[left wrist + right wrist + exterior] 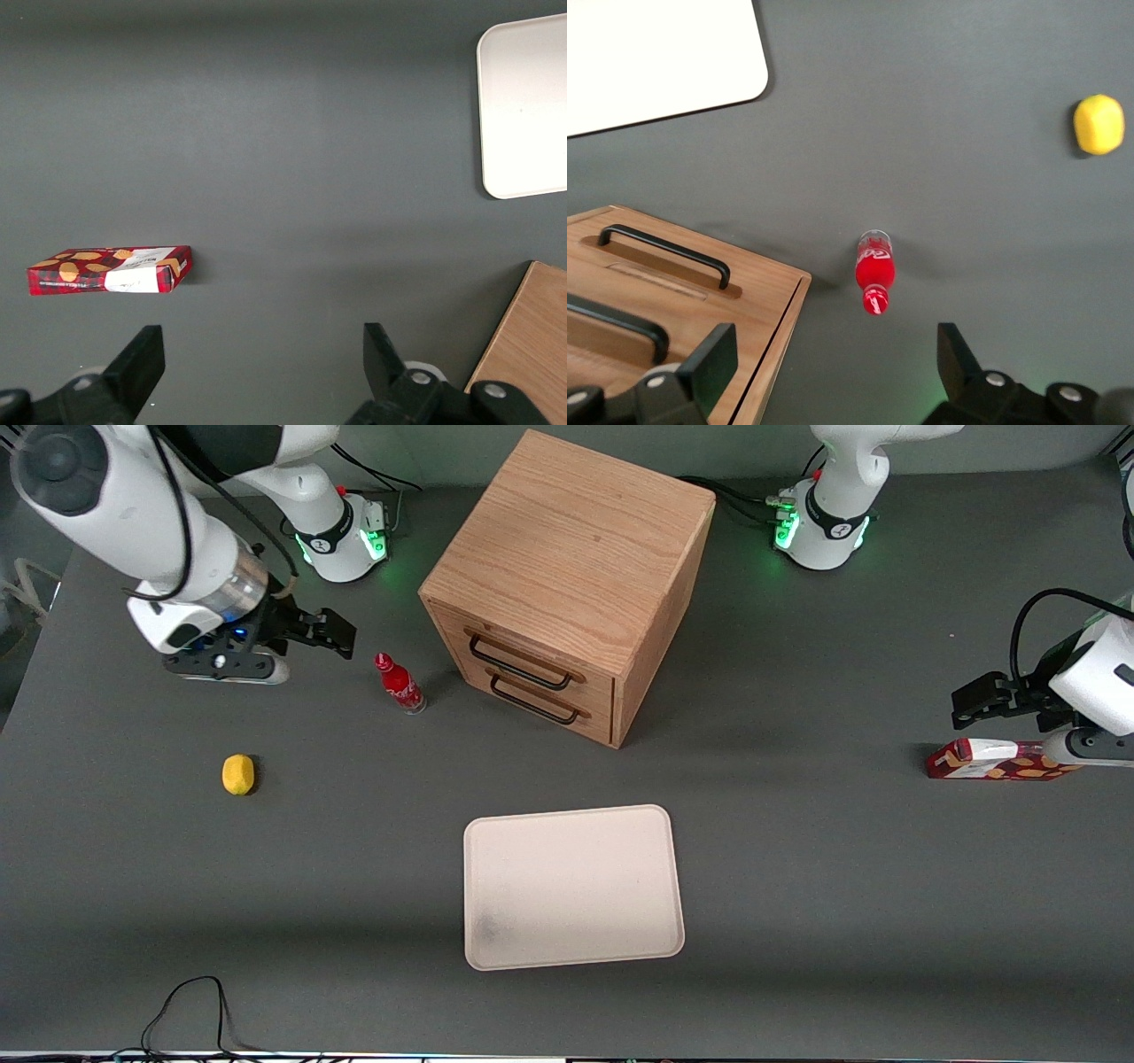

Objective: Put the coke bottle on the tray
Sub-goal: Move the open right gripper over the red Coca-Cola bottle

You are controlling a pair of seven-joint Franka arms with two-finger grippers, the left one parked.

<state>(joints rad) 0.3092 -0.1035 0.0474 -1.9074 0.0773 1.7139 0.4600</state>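
The gripper [332, 631] is hanging spread and empty near the upright coke bottle [400, 684] — straddling its body squarely would avoid tipping it.

A wooden cabinet [567, 576] stands on the grey table [797, 868], turned at an angle, its two drawers [532, 682] one above the other, each with a dark bar handle [518, 662], both closed. A yellow lemon [237, 773] lies toward the working arm's end of the table, nearer the front camera than the cabinet. Toward the parked arm's end, a red-and-white snack carton [997, 760] lies flat on the table. A black cable [190, 1005] loops at the table edge nearest the camera.
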